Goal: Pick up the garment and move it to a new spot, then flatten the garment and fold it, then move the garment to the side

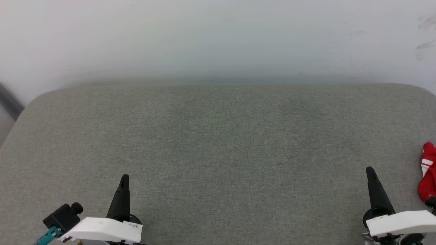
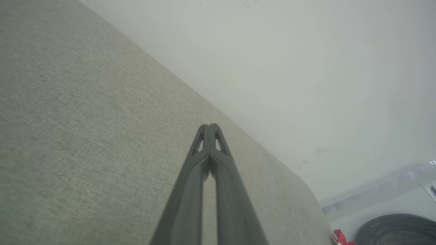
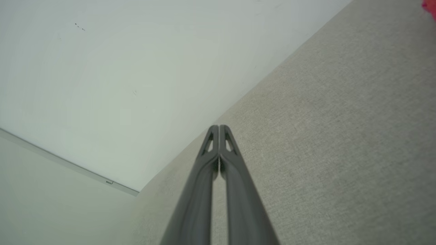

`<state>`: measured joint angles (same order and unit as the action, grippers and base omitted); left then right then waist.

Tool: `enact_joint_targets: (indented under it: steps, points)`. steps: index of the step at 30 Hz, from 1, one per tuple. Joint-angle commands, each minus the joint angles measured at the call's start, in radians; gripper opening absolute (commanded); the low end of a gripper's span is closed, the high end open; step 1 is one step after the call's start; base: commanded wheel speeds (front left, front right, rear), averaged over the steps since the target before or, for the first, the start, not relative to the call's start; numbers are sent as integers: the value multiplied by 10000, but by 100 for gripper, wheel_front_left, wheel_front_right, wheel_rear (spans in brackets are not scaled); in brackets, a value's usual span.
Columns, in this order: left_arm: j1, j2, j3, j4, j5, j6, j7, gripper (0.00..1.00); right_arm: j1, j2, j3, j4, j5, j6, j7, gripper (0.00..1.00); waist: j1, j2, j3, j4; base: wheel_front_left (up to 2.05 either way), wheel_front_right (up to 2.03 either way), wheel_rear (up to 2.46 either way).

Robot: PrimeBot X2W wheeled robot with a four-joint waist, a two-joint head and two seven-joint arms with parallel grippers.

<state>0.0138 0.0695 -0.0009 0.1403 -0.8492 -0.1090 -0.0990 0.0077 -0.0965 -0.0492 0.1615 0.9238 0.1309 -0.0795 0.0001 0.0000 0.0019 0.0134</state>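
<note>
Coarse matt cloth covers the table (image 1: 218,136); the garment (image 1: 427,183) is smooth red fabric.

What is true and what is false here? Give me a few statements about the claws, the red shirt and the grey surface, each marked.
1. The left gripper and the right gripper are both shut. True.
2. The right gripper holds the garment. False: it holds nothing; the garment lies apart, to its right.
3. The garment is red with white. True.
4. The garment lies spread flat in the middle of the grey surface. False: it shows bunched at the head view's right edge.
</note>
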Motion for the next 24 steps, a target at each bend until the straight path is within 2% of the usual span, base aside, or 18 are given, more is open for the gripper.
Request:
enact_joint_targets:
  steps: [1,24]
  points:
    - [-225,66,49,-33,-316,-40,52,0,-279,12,-31,-61,301,-1,59,0,-1,0,0,-2,0,0,0]
    - [-591,68,321,339,-2989,-117,696,0,-616,138,-199,244,2667,-2,677,0,-1,0,3,-38,0,0,0]
